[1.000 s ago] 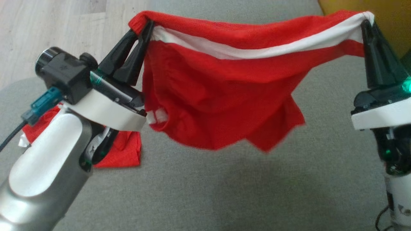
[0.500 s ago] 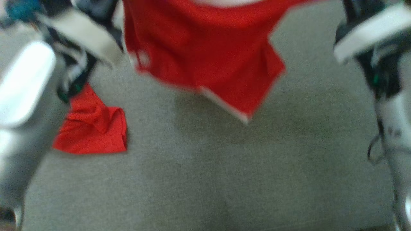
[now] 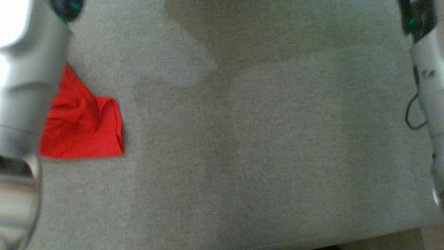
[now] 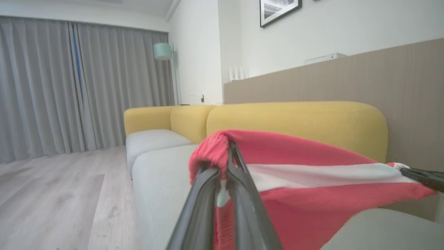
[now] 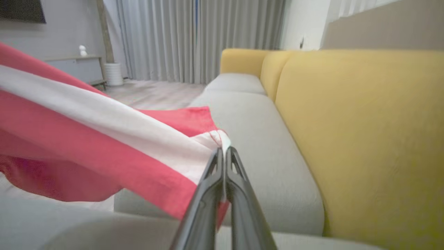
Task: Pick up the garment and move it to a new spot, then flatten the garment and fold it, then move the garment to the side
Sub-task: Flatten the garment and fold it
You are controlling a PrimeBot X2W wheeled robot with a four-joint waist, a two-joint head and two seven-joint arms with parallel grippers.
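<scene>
grey sofa seat is what the head view looks down on now, from steeply above. a second ago that view looked across at the garment strung between the two grippers. since then the whole picture has slid, and the folded red cloth on the seat's left side has slid with it. so the camera has tipped down; the cloth itself has not moved. the pale left forearm and right forearm stand at the edges, and a soft shadow falls across the top of the seat.

the garment is off the seat, held in the air in front of the yellow backrest. the left gripper is pinched narrow on a red ribbed edge. in the right wrist view the right gripper is pressed tight on a corner that carries the white band. that band runs nearly straight from one grip to the other, and the rest of the fabric sags below it.

to my eye this is the carrying part of the task: the garment is lifted and spread but not yet laid down, flattened or folded. the downward look suggests a landing place is being sought. the bare middle of the seat offers room, provided the garment comes down apart from the red cloth.

as for containers, i see none. the seat bears just that one folded cloth.
</scene>
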